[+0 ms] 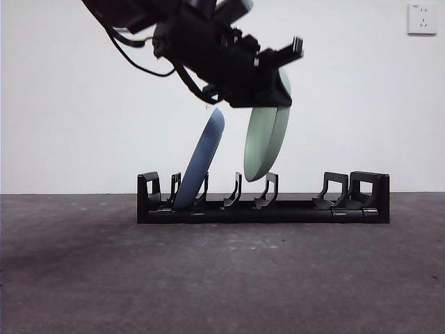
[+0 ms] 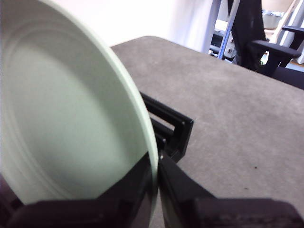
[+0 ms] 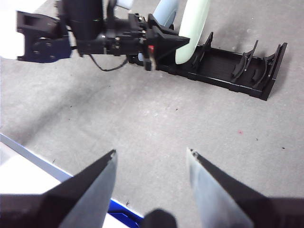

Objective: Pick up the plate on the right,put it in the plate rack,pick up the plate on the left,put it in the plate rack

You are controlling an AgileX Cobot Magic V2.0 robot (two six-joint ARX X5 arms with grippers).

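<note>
The left gripper [image 1: 274, 87], jaws closed on the rim of the round pale green plate [image 1: 266, 139], holds it above the long black plastic plate rack [image 1: 263, 209], where a round blue plate [image 1: 201, 163] leans, while the right gripper [image 3: 151, 159] waits with jaws half open.

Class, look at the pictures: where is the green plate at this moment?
In the front view, the green plate hangs on edge in the left gripper, just above the middle of the plate rack, right of the blue plate already slotted there.

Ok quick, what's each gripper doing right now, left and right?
Left gripper: shut on the green plate, held above the plate rack.
Right gripper: open, holding nothing.
</note>
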